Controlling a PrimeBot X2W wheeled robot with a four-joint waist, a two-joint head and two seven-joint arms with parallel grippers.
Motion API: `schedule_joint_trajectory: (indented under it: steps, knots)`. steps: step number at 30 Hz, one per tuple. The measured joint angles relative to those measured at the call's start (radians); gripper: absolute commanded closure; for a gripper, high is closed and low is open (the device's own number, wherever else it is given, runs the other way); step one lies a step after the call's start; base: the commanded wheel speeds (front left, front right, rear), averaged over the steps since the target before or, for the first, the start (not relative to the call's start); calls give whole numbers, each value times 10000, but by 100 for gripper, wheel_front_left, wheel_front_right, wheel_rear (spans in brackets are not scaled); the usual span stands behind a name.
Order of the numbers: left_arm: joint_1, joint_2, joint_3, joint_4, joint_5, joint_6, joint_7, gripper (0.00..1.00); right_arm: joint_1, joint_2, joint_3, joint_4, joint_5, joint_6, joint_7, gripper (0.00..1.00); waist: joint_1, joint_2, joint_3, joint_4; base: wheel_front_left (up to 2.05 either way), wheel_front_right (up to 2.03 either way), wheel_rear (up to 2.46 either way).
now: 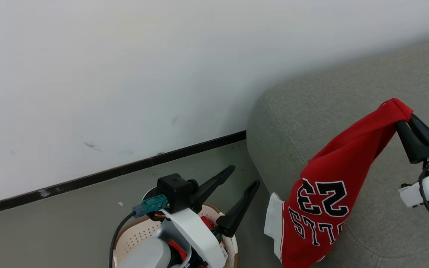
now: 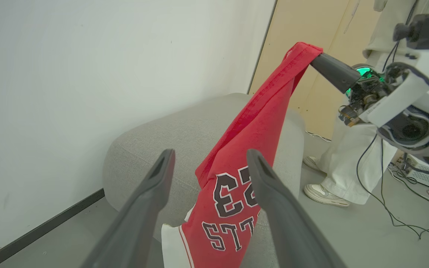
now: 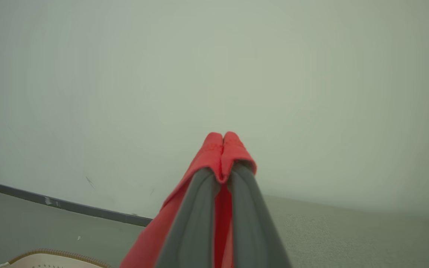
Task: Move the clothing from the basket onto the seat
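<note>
Clothing: one soft bright red fabric garment (image 1: pixel 330 186) with white trim and a black-and-white 23 hangs from the right gripper (image 1: pixel 404 121). That gripper's two dark fingers are pinched tight on a fold at the garment's top. The lower part drapes against the front corner of the large grey fabric-upholstered seat (image 1: pixel 348 89); cannot tell whether the hem rests on it.

Left gripper (image 1: pixel 245 175): jaws spread wide with nothing between them, above the cream-white perforated plastic basket (image 1: pixel 134 238) with a brown woven-look rim. A red patch (image 1: pixel 177 251) shows inside the basket under the left arm; too hidden to say more.

Left wrist view: the spread fingers (image 2: pixel 151 193) frame the hanging garment and stand apart from it. Beyond the seat are a person's white trouser legs (image 2: pixel 343 175) and pale shoes, with dark cables (image 2: pixel 404 219) on the floor.

Right wrist view: red fabric is bunched over the closed fingertips (image 3: pixel 203 178), and the basket rim is at the lower left
</note>
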Motion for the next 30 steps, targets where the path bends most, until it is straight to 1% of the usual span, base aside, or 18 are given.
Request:
schedule_joint_trajectory:
  steps: [6,12,18,21,24,30]
  knots:
    - [0,6,-245,13,0,-63,-249,0,384,-176,-303,-293,-8,2,0,100,0,0,4,-350,0,0,0]
    - [0,63,-510,8,29,-148,-474,0,585,-211,-286,-518,29,2,0,100,0,0,35,-726,0,0,0]
    - [5,174,-546,-38,176,-150,-750,0,614,-366,453,-454,414,2,15,100,-1,0,151,-1093,0,0,0]
    - [9,245,-529,-86,316,-150,-865,0,52,-424,836,-389,769,2,188,100,0,0,267,-1179,0,0,0]
    - [12,322,-516,-107,393,-150,-920,0,-933,-522,1028,-267,1101,2,451,100,0,0,411,-1222,0,0,0]
    - [13,405,-420,-203,593,-130,-1032,0,-3188,-782,863,226,1745,2,1208,100,0,0,742,-1191,0,0,0]
